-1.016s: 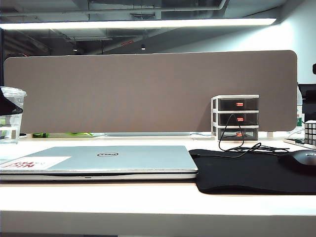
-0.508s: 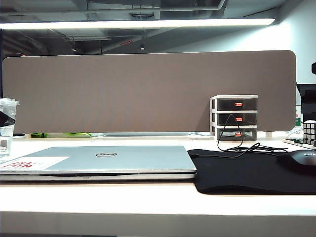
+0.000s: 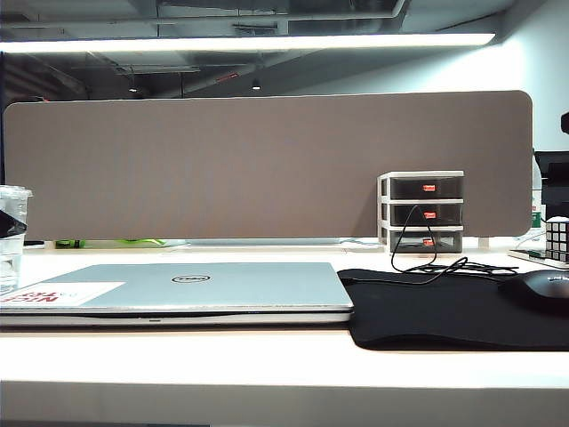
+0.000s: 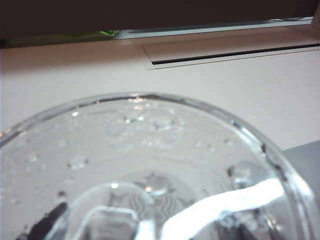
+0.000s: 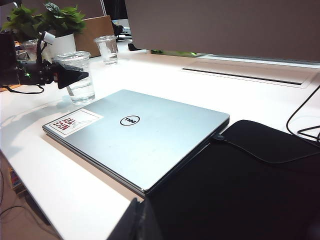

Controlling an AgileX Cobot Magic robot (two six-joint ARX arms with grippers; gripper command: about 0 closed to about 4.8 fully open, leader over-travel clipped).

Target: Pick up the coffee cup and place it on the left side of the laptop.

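The coffee cup, clear plastic with a lid and some water in it, is at the far left edge of the exterior view, left of the closed silver laptop. My left gripper is shut on the cup at mid height. Whether the cup's base touches the table I cannot tell. In the left wrist view the lid fills most of the picture, with dark fingers showing through it. My right gripper is shut with nothing in it, above the front of the black mouse pad, beside the laptop.
A small drawer unit, a black mouse with its cable, and a puzzle cube are at the right. A second clear cup and a potted plant stand behind the held cup. A brown partition backs the table.
The cup, held by my left gripper, has sunk and shifted further to the left edge of the exterior view. Everything else is unmoved.
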